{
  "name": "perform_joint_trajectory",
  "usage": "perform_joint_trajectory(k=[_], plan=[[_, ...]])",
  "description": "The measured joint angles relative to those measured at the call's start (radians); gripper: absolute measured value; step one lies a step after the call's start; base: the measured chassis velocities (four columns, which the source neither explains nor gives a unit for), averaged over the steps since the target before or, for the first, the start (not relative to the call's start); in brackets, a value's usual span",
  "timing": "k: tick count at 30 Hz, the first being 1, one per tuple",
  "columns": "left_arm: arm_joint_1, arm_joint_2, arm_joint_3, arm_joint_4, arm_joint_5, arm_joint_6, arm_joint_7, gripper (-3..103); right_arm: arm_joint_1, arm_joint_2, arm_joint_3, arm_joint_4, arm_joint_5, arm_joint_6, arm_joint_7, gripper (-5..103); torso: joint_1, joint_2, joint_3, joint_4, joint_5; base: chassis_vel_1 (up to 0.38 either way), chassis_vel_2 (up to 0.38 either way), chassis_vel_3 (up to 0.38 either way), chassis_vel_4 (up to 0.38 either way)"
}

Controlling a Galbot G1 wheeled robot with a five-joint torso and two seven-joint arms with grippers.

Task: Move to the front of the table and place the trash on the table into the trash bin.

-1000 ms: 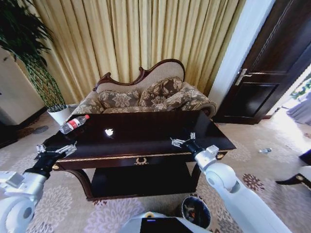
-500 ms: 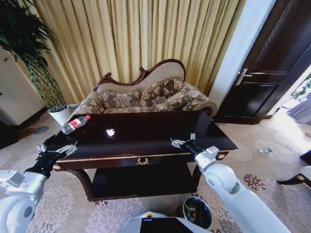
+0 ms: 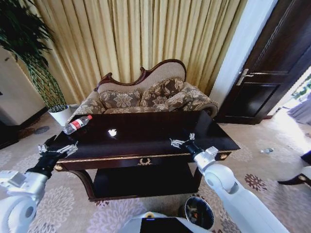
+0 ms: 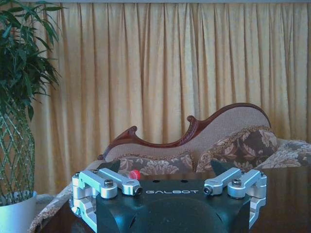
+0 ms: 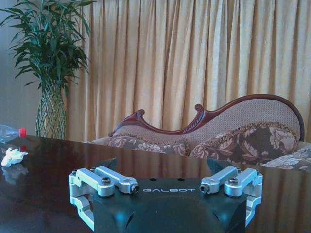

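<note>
The dark glossy table (image 3: 146, 145) stands in front of me, before a sofa. A clear plastic bottle with a red cap (image 3: 77, 124) lies at its far left corner, and a white crumpled scrap (image 3: 112, 132) lies to the right of it. The right wrist view shows the bottle (image 5: 9, 132) and the scrap (image 5: 12, 156) on the tabletop (image 5: 58, 189). The round dark trash bin (image 3: 198, 212) stands on the carpet at the table's near right. My left gripper (image 3: 57, 148) hovers open at the near left corner. My right gripper (image 3: 182, 140) hovers open over the near right part.
A patterned carved-back sofa (image 3: 146, 94) stands behind the table, with gold curtains (image 3: 136, 39) beyond it. A tall plant in a white pot (image 3: 59, 114) is at the far left. A dark door (image 3: 272, 73) is on the right. Patterned carpet lies around the table.
The whole head view has drifted a little, so the table, trash and bin sit slightly farther right in the picture. Both arms hold the same open pose.
</note>
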Motion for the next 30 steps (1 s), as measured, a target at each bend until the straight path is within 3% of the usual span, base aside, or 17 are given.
perform_joint_trajectory(k=[19, 23, 25, 30], plan=[[0.001, -0.002, 0.009, 0.004, 0.022, -0.036, -0.018, 100, 0.002, -0.001, -0.001, -0.003, -0.008, 0.001, 0.0, 100, -0.011, -0.022, -0.011, 0.0, 0.0001, 0.0, 0.0, 0.0, 0.0], [0.008, -0.006, 0.007, -0.002, 0.022, -0.037, -0.029, 100, 0.031, -0.02, -0.017, -0.003, 0.023, -0.019, 0.011, 100, -0.012, -0.023, -0.011, -0.0005, 0.0001, 0.0, 0.0, 0.0, 0.0], [0.027, -0.014, -0.022, -0.016, 0.005, -0.035, -0.03, 100, 0.107, -0.063, -0.053, -0.013, 0.101, -0.064, 0.032, 100, -0.012, -0.023, -0.011, 0.0002, 0.0002, 0.0, 0.0, 0.0, 0.0], [0.044, -0.024, -0.055, -0.026, -0.015, -0.035, -0.03, 100, 0.192, -0.118, -0.089, -0.047, 0.186, -0.088, 0.03, 100, -0.012, -0.023, -0.011, 0.0, 0.0001, 0.0, 0.0, 0.0, 0.0]])
